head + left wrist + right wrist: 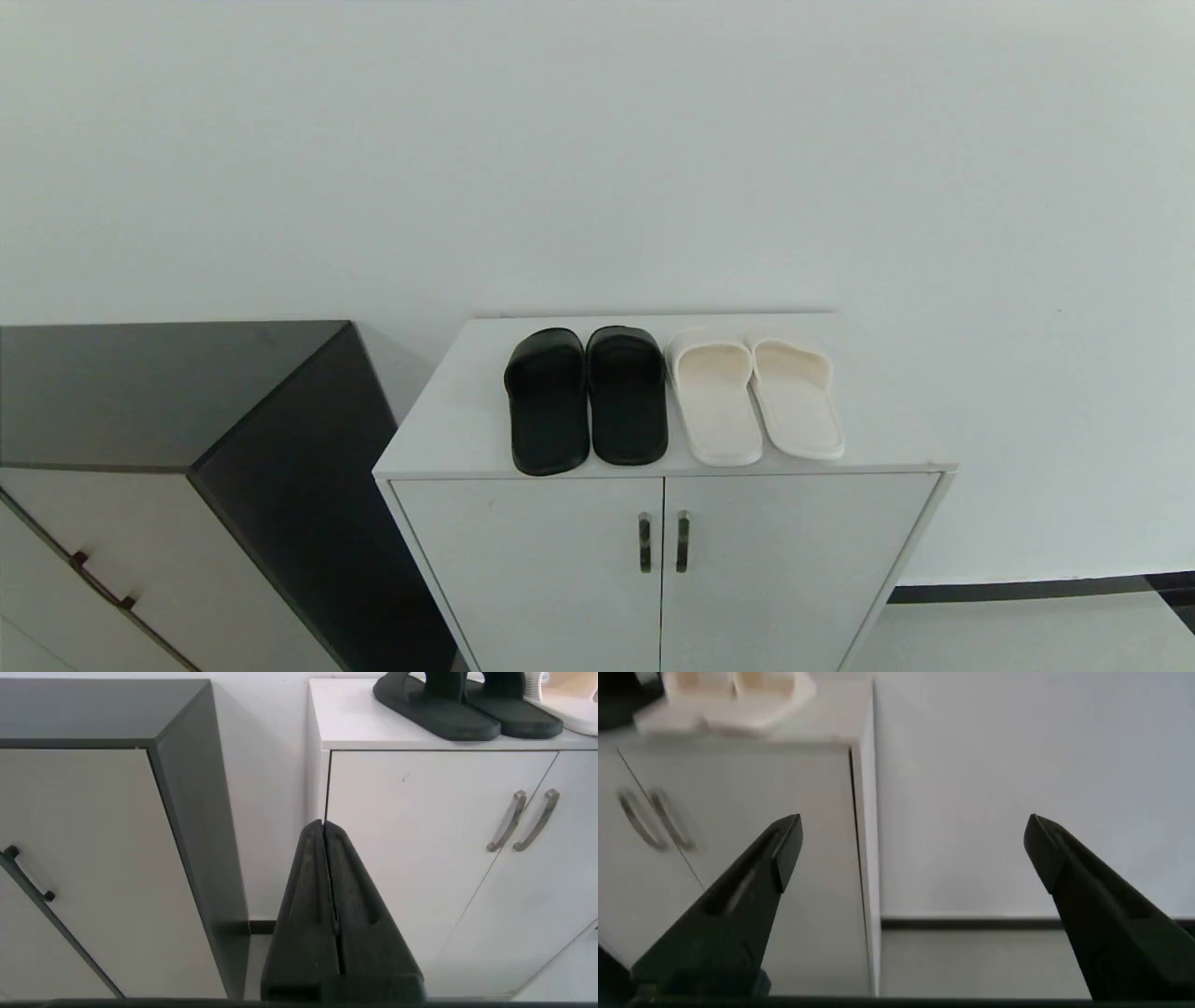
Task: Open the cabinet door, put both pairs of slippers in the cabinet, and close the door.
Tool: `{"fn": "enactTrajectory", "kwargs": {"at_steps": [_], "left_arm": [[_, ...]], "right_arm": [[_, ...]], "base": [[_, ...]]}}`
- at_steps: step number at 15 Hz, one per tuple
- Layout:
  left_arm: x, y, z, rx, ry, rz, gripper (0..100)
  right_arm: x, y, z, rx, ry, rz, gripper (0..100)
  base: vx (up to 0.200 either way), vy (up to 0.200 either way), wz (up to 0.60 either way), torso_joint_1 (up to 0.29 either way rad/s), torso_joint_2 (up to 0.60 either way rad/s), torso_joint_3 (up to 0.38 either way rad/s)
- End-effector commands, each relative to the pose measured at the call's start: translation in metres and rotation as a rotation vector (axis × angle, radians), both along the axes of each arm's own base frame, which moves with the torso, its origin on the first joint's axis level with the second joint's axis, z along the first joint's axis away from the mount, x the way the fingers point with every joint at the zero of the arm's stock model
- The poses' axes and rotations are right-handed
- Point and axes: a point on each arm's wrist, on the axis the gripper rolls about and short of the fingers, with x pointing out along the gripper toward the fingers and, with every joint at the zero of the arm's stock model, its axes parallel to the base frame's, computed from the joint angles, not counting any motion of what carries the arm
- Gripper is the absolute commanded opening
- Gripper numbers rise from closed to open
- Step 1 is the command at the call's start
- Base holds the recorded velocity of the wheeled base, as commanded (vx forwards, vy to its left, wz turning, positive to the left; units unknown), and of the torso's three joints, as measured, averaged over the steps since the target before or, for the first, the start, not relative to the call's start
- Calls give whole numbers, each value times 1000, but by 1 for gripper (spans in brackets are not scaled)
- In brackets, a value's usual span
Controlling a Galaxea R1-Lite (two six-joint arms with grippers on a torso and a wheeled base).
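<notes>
White-laminate cabinet (523, 560) stands shut ahead of the left gripper (324, 831), pressed closed on nothing, and the right gripper (912, 826), spread wide and empty. The black slippers (586, 397) and cream slippers (754, 397) sit side by side on its top, higher than either gripper. They look like light, bendy foam, probably best pinched at the strap, and the door should swing easily by its slim metal handle (682, 541).

A dark cabinet (280, 513) stands close beside the white cabinet (523, 579) (open floor (1027, 635) on its right).
</notes>
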Motion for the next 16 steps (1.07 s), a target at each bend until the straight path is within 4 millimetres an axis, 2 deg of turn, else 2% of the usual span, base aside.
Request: {"fn": "enactTrajectory", "kwargs": {"at_steps": [1,2,4,5,9,10,11,14,16], "left_arm": [[0,0,0,1,0,-1,0],[0,0,0,1,0,-1,0],[0,0,0,3,0,-1,0],[0,0,0,4,0,-1,0],[0,-1,0,13,2,-30,0],[0,-1,0,13,2,-35,0],[0,-1,0,15,2,-35,0],[0,-1,0,12,0,-35,0],[0,-1,0,13,0,-36,0]], "right_arm": [[-4,0,95,207,-166,43,100],[9,2,117,134,-57,109,100],[33,4,100,89,131,186,100],[39,4,97,93,164,209,100],[109,19,95,141,363,395,100],[128,26,97,149,362,421,100],[155,40,100,140,350,420,100],[196,85,107,194,340,409,100],[224,105,117,187,349,357,100]], "base": [[0,0,0,0,0,0],[0,0,0,0,0,0],[0,0,0,0,0,0],[0,0,0,0,0,0],[0,0,0,0,0,0],[0,0,0,0,0,0],[0,0,0,0,0,0],[0,0,0,0,0,0],[0,0,0,0,0,0]]}}
